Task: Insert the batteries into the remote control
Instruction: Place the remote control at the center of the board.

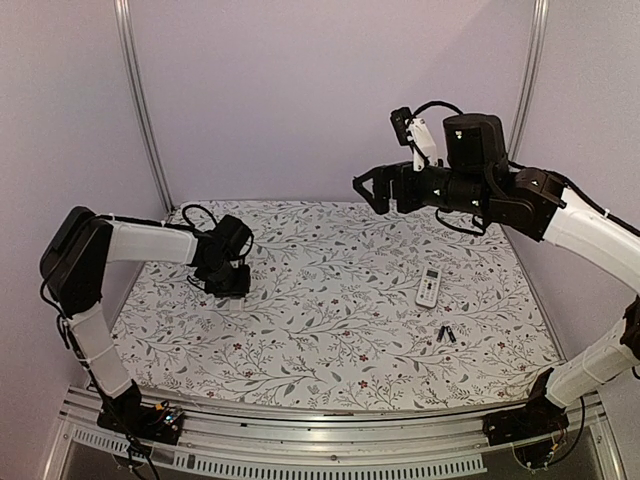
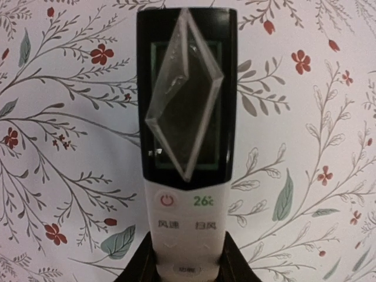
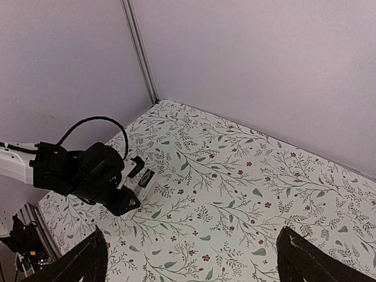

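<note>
My left gripper [image 2: 189, 261] is shut on the lower end of a remote control [image 2: 187, 176], low over the left of the table. This remote has a white button body and a black display end, and a clear angular piece of plastic [image 2: 185, 94] lies on the display. In the top view the left gripper [image 1: 228, 283] points down at the cloth. Two small dark batteries [image 1: 445, 335] lie side by side on the right. A second white remote [image 1: 428, 287] lies just beyond them. My right gripper [image 1: 366, 188] hangs high above the table's far middle, open and holding nothing.
A floral cloth [image 1: 330, 320] covers the table, with plain walls on three sides and metal posts [image 1: 140, 100] in the back corners. From the right wrist view I see the left gripper [image 3: 97, 176] and its remote [image 3: 143, 181] far below, at the left, beyond my own wide-apart fingers [image 3: 82, 264].
</note>
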You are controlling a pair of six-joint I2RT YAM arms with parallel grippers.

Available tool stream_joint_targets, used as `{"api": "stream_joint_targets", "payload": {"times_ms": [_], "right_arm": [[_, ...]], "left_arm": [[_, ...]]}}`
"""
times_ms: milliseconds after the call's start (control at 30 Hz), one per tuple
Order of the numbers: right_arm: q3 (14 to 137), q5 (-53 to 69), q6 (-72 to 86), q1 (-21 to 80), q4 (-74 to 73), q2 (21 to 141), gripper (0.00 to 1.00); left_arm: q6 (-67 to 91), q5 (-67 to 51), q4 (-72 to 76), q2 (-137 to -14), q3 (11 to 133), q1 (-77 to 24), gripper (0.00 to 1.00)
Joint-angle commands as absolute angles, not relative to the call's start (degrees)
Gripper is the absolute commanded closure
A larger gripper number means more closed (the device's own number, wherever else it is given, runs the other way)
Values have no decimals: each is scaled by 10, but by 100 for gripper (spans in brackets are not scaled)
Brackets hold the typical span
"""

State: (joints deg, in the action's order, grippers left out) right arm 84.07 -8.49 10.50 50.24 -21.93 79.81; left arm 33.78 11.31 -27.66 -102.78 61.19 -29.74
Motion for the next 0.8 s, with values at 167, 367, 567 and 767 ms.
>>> {"api": "stream_joint_targets", "payload": {"times_ms": [167,367,567,767], "right_arm": [[820,-100,118,502,-231,797,1],[813,-119,125,501,-241,799,1],[814,-169,169,476,-306,811,1],[770,-153,231,394,-365,843,1]], "left_arm": [[329,59,-270,-1091,637,-283,94],[327,49,-272,-1093,645,-283,56],[326,52,-288,-1077,656,-283,39],[313,77,-315,-1024,681,-284,32]]}}
